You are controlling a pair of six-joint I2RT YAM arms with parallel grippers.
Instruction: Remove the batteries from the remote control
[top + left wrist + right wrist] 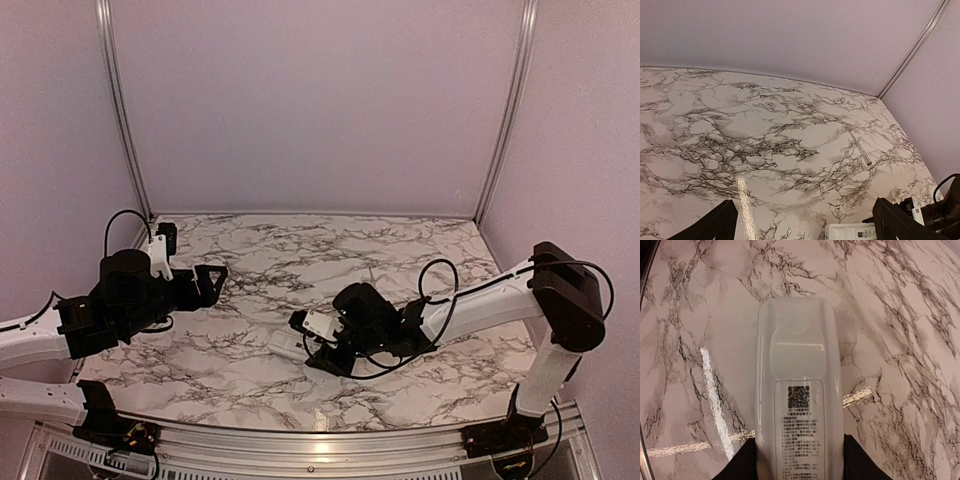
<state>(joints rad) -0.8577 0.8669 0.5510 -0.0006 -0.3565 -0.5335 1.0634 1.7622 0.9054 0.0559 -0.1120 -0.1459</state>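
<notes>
While moving over marble-veined table point(280, 250) boxed by lilac walls point(320, 100), clamps remote point(799, 365) by its near end with right gripper point(800, 452), long axis pointing straight ahead from the fingers point(742, 462), label point(800, 440) up, plain only from right wrist; holds left gripper point(805, 220) spread wide, remote's end ahead to its right, grey rod point(860, 147) farther ahead, caught by that camera alone.

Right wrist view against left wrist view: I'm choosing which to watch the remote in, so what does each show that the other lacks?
Only right wrist: the printed label and square code on the remote control, with the right tool closed on its sides. Only left wrist: a thin grey rod farther off, the left tool wide open. Both: the remote control (only its end from the left) and the marble table.
</notes>
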